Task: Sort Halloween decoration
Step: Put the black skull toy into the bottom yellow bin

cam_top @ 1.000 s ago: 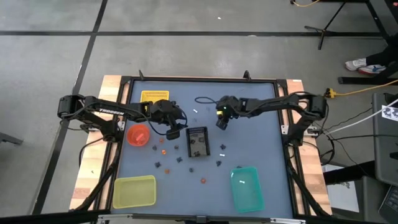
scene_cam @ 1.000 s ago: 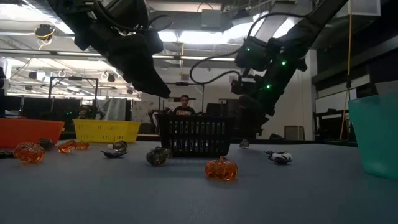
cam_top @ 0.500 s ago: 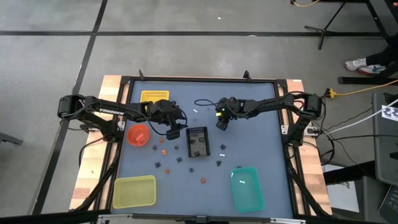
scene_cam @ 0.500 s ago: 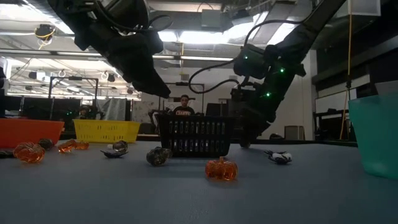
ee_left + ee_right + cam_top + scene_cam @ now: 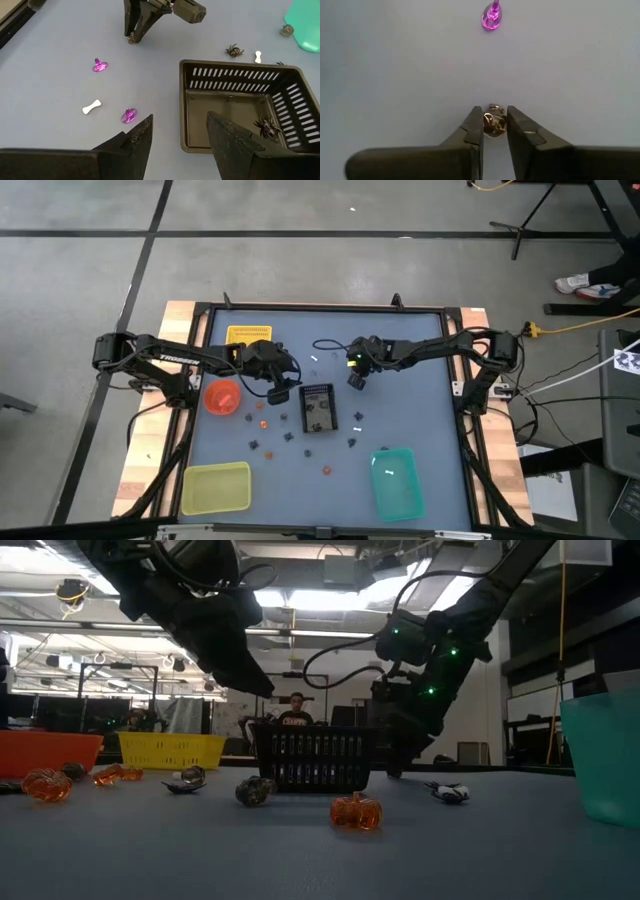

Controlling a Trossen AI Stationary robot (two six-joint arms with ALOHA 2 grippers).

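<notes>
1. While the left gripper (image 5: 176, 137) hangs with jaws apart over the black basket (image 5: 295, 80), spider trinkets (image 5: 265, 126) sit inside it.
2. Scattered trinkets (image 5: 357, 811) on the table (image 5: 420, 400) look light, hard and easily flicked away.
3. Farther right, the right gripper (image 5: 493, 121) pinches a tiny brown skull-like trinket (image 5: 494, 122) across its middle; that rounded, slippery bead could squirt out.

Glossy, perhaps metallic trinket (image 5: 493, 123); matt blue-grey table (image 5: 395, 75); slatted plastic-looking basket (image 5: 240, 80).
</notes>
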